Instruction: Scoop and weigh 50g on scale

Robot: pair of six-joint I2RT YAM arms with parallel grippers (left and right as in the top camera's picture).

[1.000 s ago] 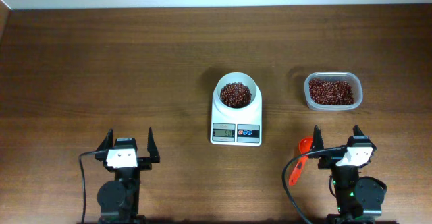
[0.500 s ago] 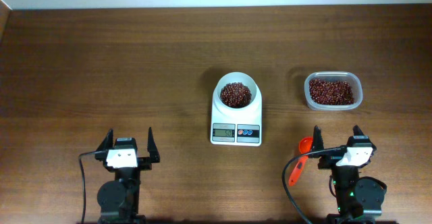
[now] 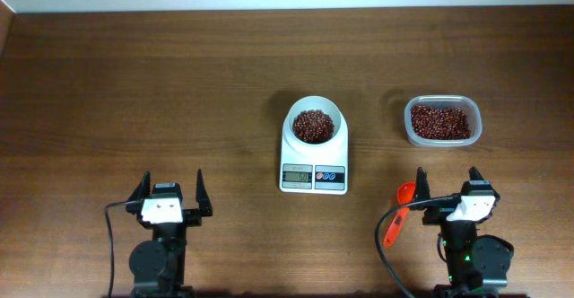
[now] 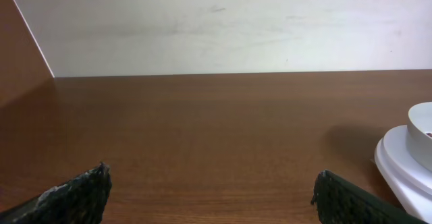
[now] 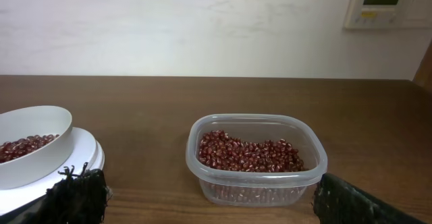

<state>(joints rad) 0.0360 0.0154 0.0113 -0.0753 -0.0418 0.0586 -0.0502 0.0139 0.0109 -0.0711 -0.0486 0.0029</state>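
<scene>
At mid-desk (image 3: 179,83), the scale (image 3: 313,165) holds a bowl of red-brown beans (image 3: 313,125); more fill the clear tub (image 5: 256,119) to its right. I see my left hand (image 3: 172,190) and right hand (image 3: 447,186) both spread wide and empty, with an orange scoop (image 3: 406,192) beside the right.

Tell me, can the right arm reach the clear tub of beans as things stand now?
Probably yes. The clear tub sits directly ahead of the open right gripper, with only bare table between them; the scale stands off to the side.
</scene>
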